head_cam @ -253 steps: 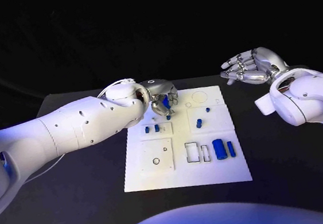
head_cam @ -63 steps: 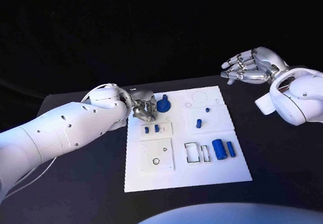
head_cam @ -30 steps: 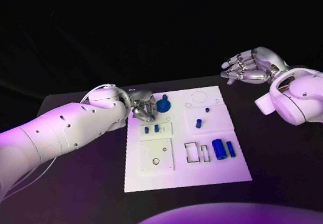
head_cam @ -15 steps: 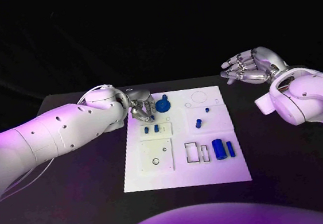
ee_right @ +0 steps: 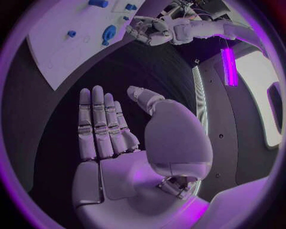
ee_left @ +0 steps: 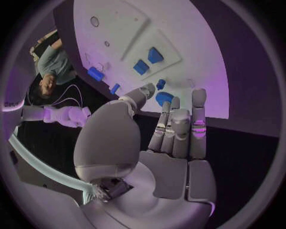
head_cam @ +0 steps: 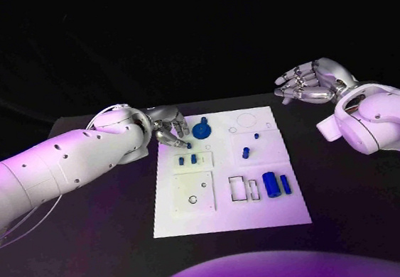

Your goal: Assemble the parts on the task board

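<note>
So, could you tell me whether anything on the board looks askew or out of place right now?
Nothing stands out. The board lies flat, with the blue parts set on it, including the round one by the left hand, which holds nothing. The right hand hovers open off the board.

Matt white task board (head_cam: 230,209), glossy blue plastic parts (head_cam: 272,184), polished metal left robot hand (head_cam: 168,128)

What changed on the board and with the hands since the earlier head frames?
The left hand let go of the round blue part, which now stands at the far end of the task board, and drew back toward the board's left edge with its fingers apart. The right hand stayed raised and open off the board's right side. A small blue part now stands by the left hand's thumb; the other blue parts lie where they were.
</note>
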`<state>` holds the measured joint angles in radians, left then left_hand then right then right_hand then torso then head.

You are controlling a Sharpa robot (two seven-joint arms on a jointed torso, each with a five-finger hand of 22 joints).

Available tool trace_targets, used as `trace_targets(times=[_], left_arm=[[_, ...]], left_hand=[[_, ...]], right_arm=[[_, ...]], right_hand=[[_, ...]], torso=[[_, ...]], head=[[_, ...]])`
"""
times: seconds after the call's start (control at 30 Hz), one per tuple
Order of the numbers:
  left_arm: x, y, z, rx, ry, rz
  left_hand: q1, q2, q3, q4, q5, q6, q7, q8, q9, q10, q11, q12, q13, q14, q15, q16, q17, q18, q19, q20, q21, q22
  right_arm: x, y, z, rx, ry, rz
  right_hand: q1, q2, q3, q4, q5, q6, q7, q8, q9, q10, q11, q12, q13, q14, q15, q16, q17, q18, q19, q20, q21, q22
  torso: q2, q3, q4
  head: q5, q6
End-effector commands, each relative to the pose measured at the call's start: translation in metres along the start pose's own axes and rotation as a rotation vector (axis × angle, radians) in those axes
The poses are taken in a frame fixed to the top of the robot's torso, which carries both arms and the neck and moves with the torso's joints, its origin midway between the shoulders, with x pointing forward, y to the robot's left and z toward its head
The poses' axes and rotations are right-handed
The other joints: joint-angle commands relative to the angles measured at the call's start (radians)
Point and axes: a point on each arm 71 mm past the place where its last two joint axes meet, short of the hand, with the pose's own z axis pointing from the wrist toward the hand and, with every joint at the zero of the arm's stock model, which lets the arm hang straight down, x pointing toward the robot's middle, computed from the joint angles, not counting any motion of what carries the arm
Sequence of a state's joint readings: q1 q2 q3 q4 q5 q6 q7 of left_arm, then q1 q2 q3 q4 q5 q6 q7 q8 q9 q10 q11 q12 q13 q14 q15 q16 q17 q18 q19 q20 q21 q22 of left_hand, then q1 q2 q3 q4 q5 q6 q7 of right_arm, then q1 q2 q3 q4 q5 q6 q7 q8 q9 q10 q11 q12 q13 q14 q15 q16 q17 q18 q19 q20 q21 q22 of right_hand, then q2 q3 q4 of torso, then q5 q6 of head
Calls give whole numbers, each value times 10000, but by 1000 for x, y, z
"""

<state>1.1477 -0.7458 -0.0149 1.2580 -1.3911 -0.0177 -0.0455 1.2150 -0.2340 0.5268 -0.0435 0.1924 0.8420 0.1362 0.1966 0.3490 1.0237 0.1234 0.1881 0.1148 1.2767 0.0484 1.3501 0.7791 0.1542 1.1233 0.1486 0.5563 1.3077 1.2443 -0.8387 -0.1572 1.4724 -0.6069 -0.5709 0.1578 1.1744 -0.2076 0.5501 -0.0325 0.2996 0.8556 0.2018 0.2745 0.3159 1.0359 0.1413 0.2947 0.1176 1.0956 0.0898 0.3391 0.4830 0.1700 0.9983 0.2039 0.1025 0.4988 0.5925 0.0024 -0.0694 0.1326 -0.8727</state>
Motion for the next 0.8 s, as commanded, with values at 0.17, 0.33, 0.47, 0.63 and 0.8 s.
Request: trace_targets(times=[0.17, 0.33, 0.47, 0.63, 0.8], left_arm=[[-25, -2, -18, 982, -966, -5841], [-35, -3, -28, 1718, -1612, -8868], [-39, -3, -33, 2079, -1980, -10567], [-42, -3, -36, 2381, -2258, -11681], [-42, -4, -37, 2526, -2346, -12128]], left_hand=[[-115, 291, -457, 402, 518, 367, 406, 286, -3, 3, -40, 595, 138, -1450, -18, -1069, -2621, 263, -503, 46, -825, -10], [107, 503, -266, 436, 534, 422, 381, 385, -24, 7, -73, 963, 230, -1753, -48, -1459, -3006, 265, -597, 9, -1125, -189], [131, 556, -212, 459, 542, 433, 371, 417, -30, 20, -84, 1085, 259, -1813, -52, -1560, -3092, 267, -623, 5, -1231, -257], [130, 577, -200, 474, 556, 445, 366, 434, -29, 34, -89, 1129, 270, -1817, -56, -1580, -3115, 269, -616, 2, -1256, -277], [126, 584, -197, 483, 560, 460, 362, 449, -27, 26, -89, 1147, 274, -1820, -57, -1591, -3128, 269, -611, 0, -1271, -288]], right_arm=[[6, -5, 3, -108, 1660, -1484], [10, -8, 5, -497, 2492, -3403], [15, -8, 8, -798, 3077, -5196], [25, -5, 13, -1308, 3356, -7309], [35, -2, 18, -1600, 3305, -8517]], right_hand=[[500, 130, 288, -468, -230, 290, -30, 95, -4, -37, -3, -407, -222, 340, -67, -103, 78, 123, 220, -84, 127, 20], [702, 379, 55, -886, -538, 946, -383, 119, -40, 1156, -479, -918, -370, 2518, -745, 896, 862, 92, 1659, -838, 1785, 1228], [498, 344, 49, -1013, -688, 1116, -474, -68, -111, 1523, -558, -1530, -412, 3419, -926, 1880, 1699, 82, 1943, -1074, 2839, 2191], [170, 142, 277, -1055, -834, 1216, -479, -229, -101, 1610, -546, -2197, -373, 3930, -901, 4716, 3811, 87, 2183, -1112, 3828, 3135], [15, -33, 253, -1048, -1008, 1171, -400, -329, -68, 1099, -430, -2297, -394, 4075, -783, 6921, 5388, 87, 2266, -1050, 4404, 3724]], torso=[[-37, -3, 33], [-86, -33, 46], [-129, -57, 42], [-187, -84, 49], [-235, -101, 55]], head=[[-44, 1], [-183, 1], [-360, 1], [-694, 1], [-1022, 1]])
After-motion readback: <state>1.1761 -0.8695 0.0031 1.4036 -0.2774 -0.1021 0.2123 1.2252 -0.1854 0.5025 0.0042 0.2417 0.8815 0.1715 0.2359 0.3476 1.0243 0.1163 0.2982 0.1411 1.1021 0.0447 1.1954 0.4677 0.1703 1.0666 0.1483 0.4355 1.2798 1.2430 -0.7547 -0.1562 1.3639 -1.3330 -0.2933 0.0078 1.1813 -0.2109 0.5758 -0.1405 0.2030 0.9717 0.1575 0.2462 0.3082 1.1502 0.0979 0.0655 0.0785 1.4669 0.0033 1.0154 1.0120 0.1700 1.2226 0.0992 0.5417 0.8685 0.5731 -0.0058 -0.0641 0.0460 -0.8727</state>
